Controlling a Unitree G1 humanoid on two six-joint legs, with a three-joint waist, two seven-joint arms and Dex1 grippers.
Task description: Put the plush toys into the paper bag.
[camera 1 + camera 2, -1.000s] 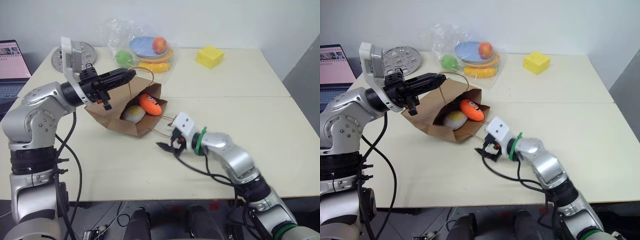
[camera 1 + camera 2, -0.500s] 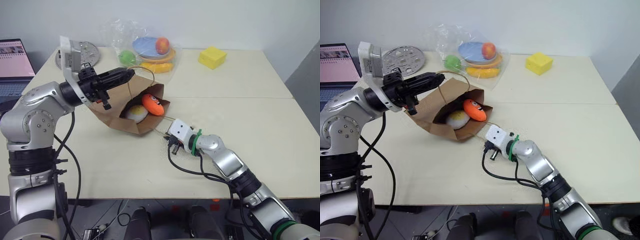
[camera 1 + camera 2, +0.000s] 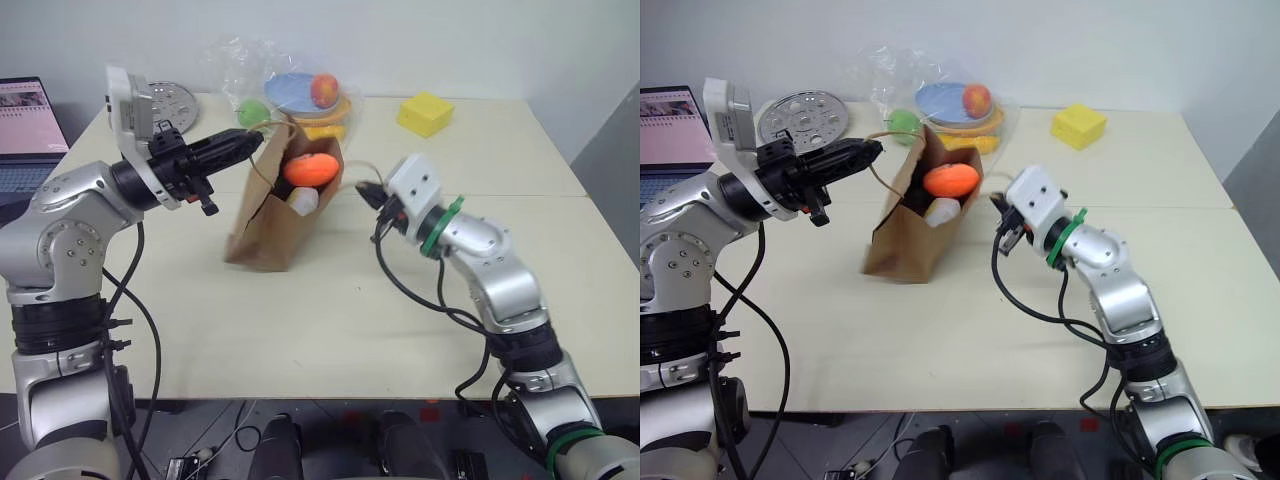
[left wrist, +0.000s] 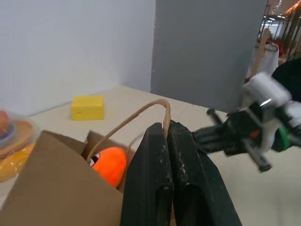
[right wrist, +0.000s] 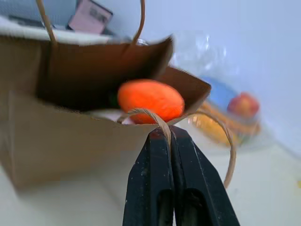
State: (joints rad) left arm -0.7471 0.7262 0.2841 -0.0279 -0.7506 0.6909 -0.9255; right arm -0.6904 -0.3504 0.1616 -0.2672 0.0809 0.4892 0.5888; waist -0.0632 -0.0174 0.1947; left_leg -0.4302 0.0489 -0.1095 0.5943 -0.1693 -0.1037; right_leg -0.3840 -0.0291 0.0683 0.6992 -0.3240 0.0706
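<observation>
The brown paper bag stands upright near the table's middle, mouth up. An orange carrot plush sits at the top of its opening, with the white egg plush just below it inside. My left gripper is shut on the bag's left loop handle above the rim. On the bag's right, my right gripper is shut on the other loop handle. Both handles are pulled apart, holding the mouth open.
A clear plastic bag with a plate of fruit lies behind the paper bag. A yellow block sits at the back right. A round metal disc and a laptop are at the far left.
The right gripper shut on the bag's lower handle and rose sharply. The bag swung from lying on its side to standing upright with both toys inside. The left gripper stayed on its handle.
</observation>
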